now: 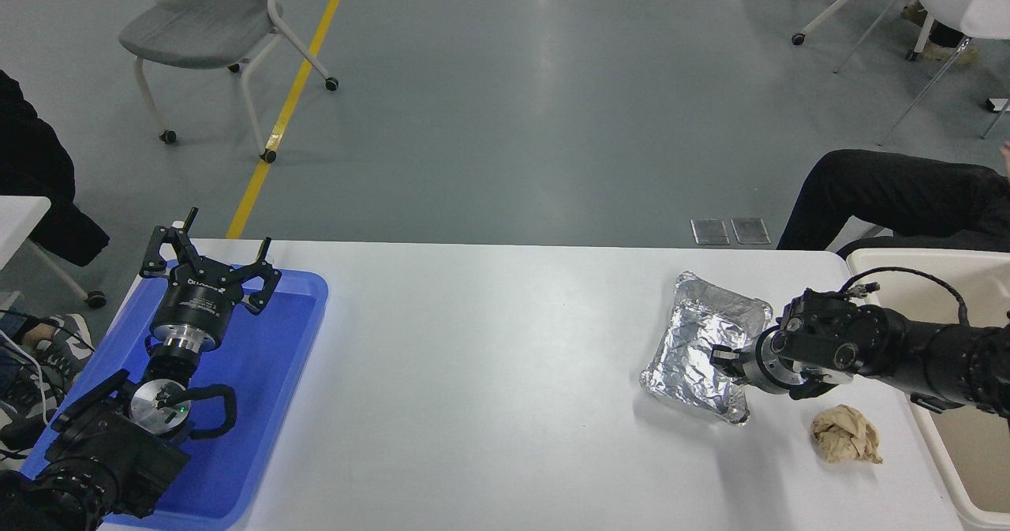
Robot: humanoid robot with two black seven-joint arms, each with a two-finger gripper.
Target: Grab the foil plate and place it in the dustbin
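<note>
The foil plate [705, 345], shiny crinkled silver, sits at the right of the white table [489, 357], tilted with its right side raised and a shadow under its near edge. My right gripper [724, 356] comes in from the right edge and is closed on the plate's right rim. The dustbin [978, 259], a cream plastic bin, stands off the table's right end, behind and under my right arm. My left gripper [209, 263] is parked open over the blue tray at the lower left.
A crumpled tan paper ball [846, 434] lies near the front, just right of the plate. A shallow blue tray [268, 373] fills the table's left end. A seated person's dark leg [892, 196] is beyond the far right corner.
</note>
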